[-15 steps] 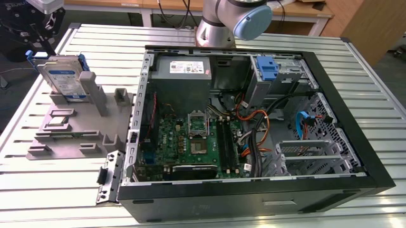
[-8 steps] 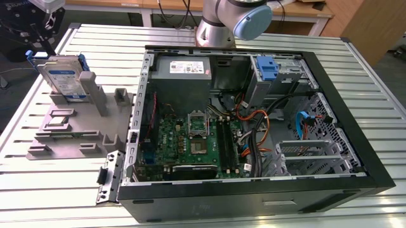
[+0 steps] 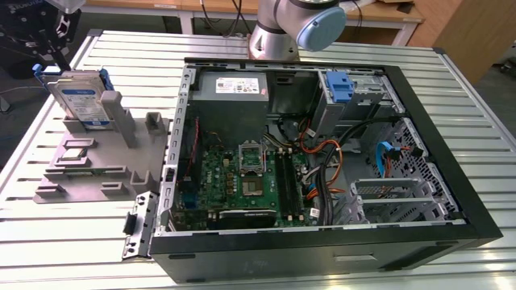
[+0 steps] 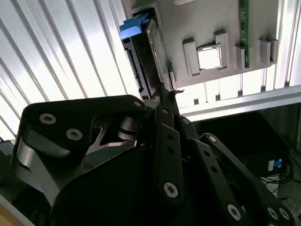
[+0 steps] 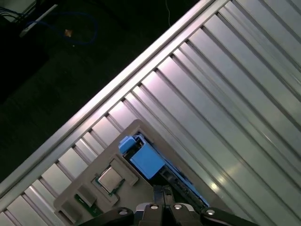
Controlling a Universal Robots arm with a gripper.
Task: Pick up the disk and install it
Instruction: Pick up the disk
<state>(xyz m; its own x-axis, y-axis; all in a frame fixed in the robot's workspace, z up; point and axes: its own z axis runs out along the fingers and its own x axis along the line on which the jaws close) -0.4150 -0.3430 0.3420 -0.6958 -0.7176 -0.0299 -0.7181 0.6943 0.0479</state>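
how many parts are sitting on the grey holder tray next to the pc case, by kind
disk: 1
processor chip: 1
green circuit strip: 1
total: 3

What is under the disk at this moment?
The disk stands on edge in a slot of the grey holder, which lies on the slatted table. Its bottom edge is hidden inside the slot.

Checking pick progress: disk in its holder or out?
In. The disk stands on edge in a slot of the grey holder, outside the case; the gripper is close above its top.
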